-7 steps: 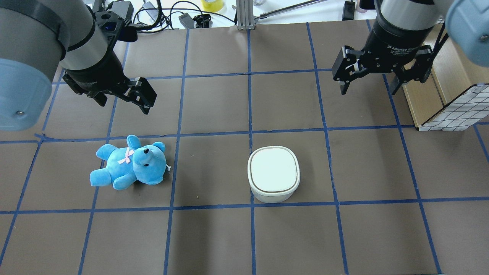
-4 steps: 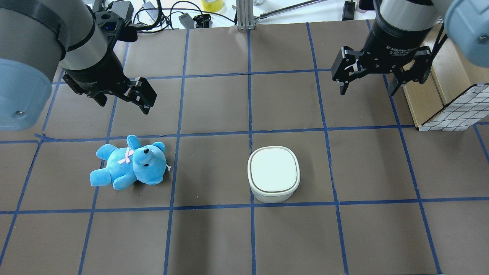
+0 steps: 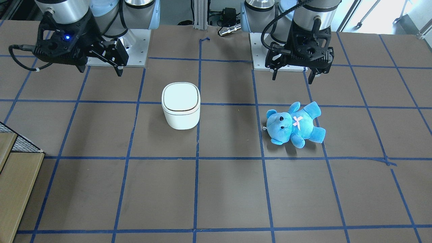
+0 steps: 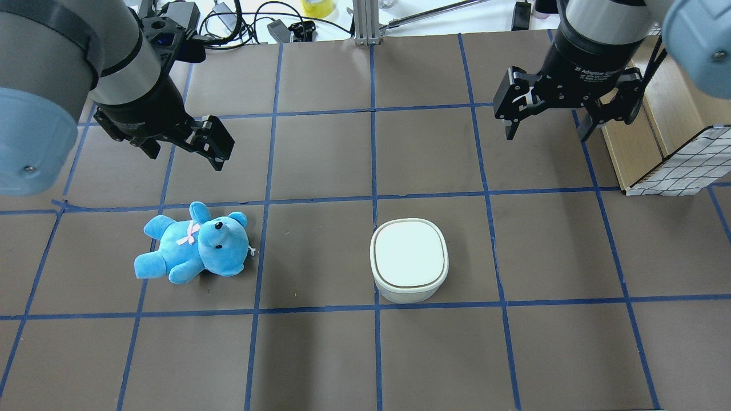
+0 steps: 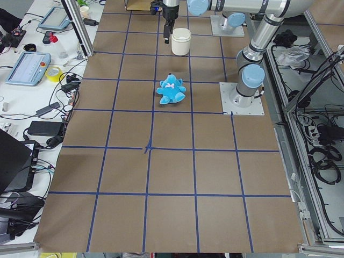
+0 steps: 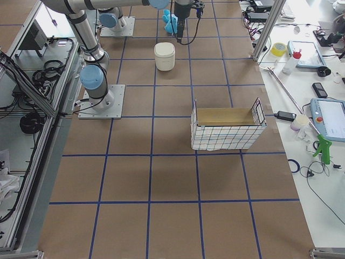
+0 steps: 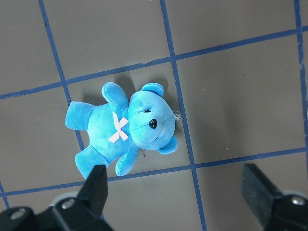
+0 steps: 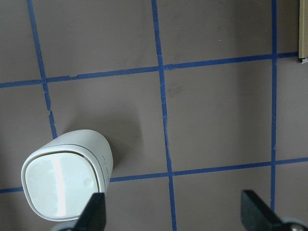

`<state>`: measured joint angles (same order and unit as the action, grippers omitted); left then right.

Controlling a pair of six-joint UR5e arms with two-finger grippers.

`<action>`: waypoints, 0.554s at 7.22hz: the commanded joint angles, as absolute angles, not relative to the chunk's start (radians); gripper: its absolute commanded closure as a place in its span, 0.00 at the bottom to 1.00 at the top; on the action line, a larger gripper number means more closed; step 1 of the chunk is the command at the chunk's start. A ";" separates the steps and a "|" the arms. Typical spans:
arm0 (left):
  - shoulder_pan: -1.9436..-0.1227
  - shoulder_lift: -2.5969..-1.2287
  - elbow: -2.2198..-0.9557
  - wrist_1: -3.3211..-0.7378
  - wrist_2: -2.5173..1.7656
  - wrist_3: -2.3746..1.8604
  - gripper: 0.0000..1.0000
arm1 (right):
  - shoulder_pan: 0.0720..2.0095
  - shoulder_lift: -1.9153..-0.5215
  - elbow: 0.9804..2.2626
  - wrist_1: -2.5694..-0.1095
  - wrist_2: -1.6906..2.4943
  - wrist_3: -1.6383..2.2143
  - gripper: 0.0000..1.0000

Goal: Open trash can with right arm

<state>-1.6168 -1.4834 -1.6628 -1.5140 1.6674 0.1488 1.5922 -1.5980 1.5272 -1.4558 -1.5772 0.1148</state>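
Note:
The white trash can stands upright near the table's middle with its flat lid shut. It also shows in the front view and at the lower left of the right wrist view. My right gripper is open and empty. It hangs above the table, well off to the far right of the can, and shows its blue light in the front view. My left gripper is open and empty above the blue teddy bear.
A wire basket with a wooden box stands at the table's right edge, close to my right gripper. Cables and tools lie beyond the table's far edge. The teddy bear lies on its back left of the can.
My right gripper has not moved and is still open. The left arm, the can and the bear have not moved.

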 commanded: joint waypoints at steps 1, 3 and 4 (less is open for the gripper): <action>-1.617 -1.483 -1.663 -1.514 1.667 0.149 0.00 | 1.591 -1.597 1.537 -1.456 -1.584 0.098 0.00; -1.617 -1.483 -1.663 -1.514 1.667 0.149 0.00 | 1.592 -1.597 1.539 -1.453 -1.577 0.089 0.00; -1.617 -1.483 -1.663 -1.514 1.667 0.149 0.00 | 1.594 -1.597 1.539 -1.462 -1.575 0.097 0.00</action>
